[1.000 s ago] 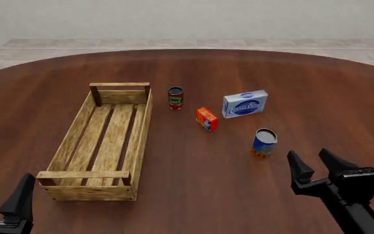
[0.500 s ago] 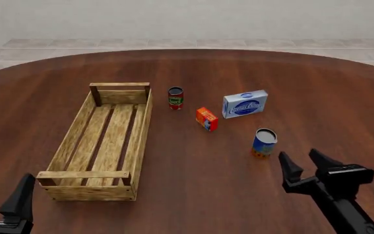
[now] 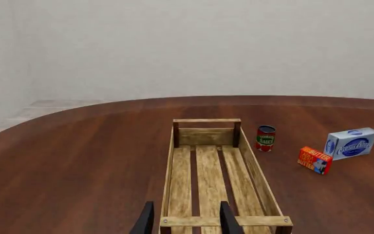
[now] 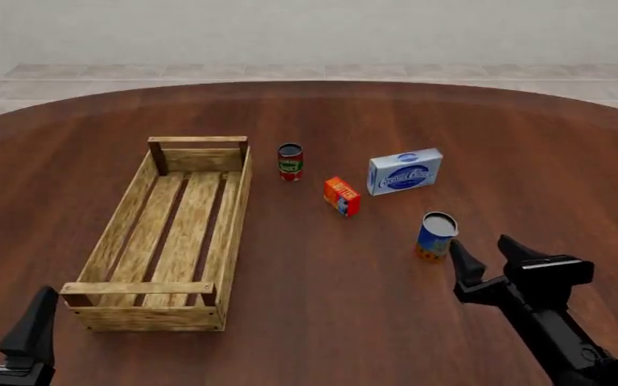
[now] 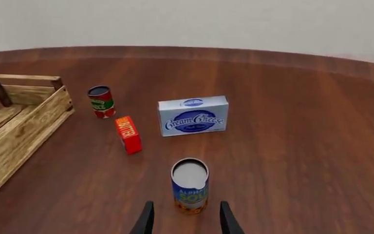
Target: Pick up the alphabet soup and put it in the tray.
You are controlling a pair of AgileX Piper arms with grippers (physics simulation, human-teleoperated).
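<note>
Left gripper is cut off at the front view's bottom-left corner, only finger tips showing. In the left wrist view the tray near end runs off the frame. Red-and-green can label text too small to read.

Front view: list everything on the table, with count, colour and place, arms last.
table: one, dark reddish wood, under everything.
tray: one, light wood, left side, nothing inside.
red-and-green can: one, upright, just right of the tray's far end.
butter box: one, orange-red, centre.
cream cheese box: one, white and blue, right of the butter box.
alphabet soup: one, blue with orange band, upright, nearest the right arm.
left gripper: black, open, near left corner.
right gripper: black, open, just short of the alphabet soup.
</note>
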